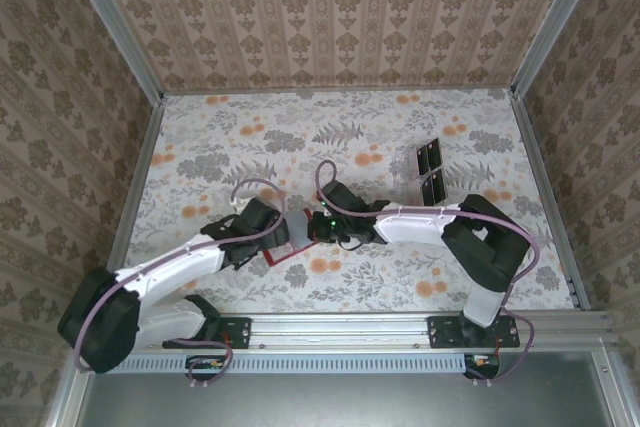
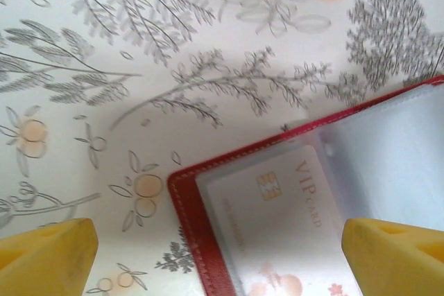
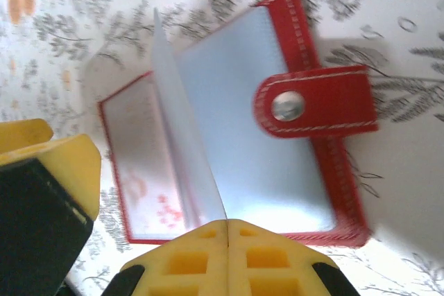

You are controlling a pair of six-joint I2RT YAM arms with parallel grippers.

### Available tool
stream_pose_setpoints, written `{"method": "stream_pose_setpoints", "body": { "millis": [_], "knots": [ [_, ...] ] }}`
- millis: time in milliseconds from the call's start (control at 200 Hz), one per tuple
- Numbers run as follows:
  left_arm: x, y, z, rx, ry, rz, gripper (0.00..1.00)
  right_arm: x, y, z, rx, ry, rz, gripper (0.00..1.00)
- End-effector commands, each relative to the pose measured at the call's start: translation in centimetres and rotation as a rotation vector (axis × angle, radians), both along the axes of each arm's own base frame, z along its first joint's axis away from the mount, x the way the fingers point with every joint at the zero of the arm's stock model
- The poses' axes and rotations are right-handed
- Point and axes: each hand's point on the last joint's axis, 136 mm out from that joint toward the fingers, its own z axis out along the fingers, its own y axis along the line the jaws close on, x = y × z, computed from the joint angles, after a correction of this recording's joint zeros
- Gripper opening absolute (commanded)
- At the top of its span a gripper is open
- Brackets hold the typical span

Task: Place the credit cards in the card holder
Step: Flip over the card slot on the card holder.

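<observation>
The red card holder (image 1: 286,244) lies open on the table between both grippers. In the left wrist view a pale credit card (image 2: 277,220) marked VIP sits inside the clear sleeve of the holder's (image 2: 187,220) left half. My left gripper (image 2: 220,268) hangs open just above it, a yellow finger (image 2: 45,254) on each side. In the right wrist view my right gripper (image 3: 227,225) is shut on a clear sleeve leaf (image 3: 184,129), which stands up from the holder's (image 3: 300,32) spine. The snap tab (image 3: 326,105) points left.
A clear rack with black panels (image 1: 432,169) stands at the back right. Patterned walls enclose the table on three sides. The left gripper's yellow and black finger (image 3: 41,192) sits close beside the holder in the right wrist view.
</observation>
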Motion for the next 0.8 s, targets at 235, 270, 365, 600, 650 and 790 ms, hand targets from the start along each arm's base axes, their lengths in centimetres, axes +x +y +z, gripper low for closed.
{"method": "stream_pose_setpoints", "body": {
  "millis": [235, 270, 365, 600, 650, 790],
  "knots": [
    [-1.1, 2.3, 0.5, -0.037, 0.024, 0.022, 1.00, -1.5, 4.5, 3.3, 0.023, -0.037, 0.122, 0.00],
    [-1.1, 2.5, 0.5, -0.042, 0.022, 0.028, 1.00, -1.8, 4.9, 3.0, 0.016, -0.034, 0.131, 0.00],
    [-1.2, 2.9, 0.7, -0.053, 0.008, 0.045, 1.00, -2.5, 6.3, 2.0, 0.003, -0.018, 0.160, 0.00],
    [-1.4, 3.6, 0.8, -0.069, -0.007, 0.087, 1.00, -4.2, 8.5, -3.1, -0.047, 0.065, 0.209, 0.00],
    [-1.5, 3.8, 0.9, -0.070, -0.011, 0.097, 1.00, -4.5, 8.9, -3.7, -0.046, 0.079, 0.220, 0.00],
    [-1.6, 4.3, 1.2, -0.065, -0.026, 0.116, 1.00, -4.7, 9.9, -3.4, -0.025, 0.074, 0.243, 0.26]
  ]
}}
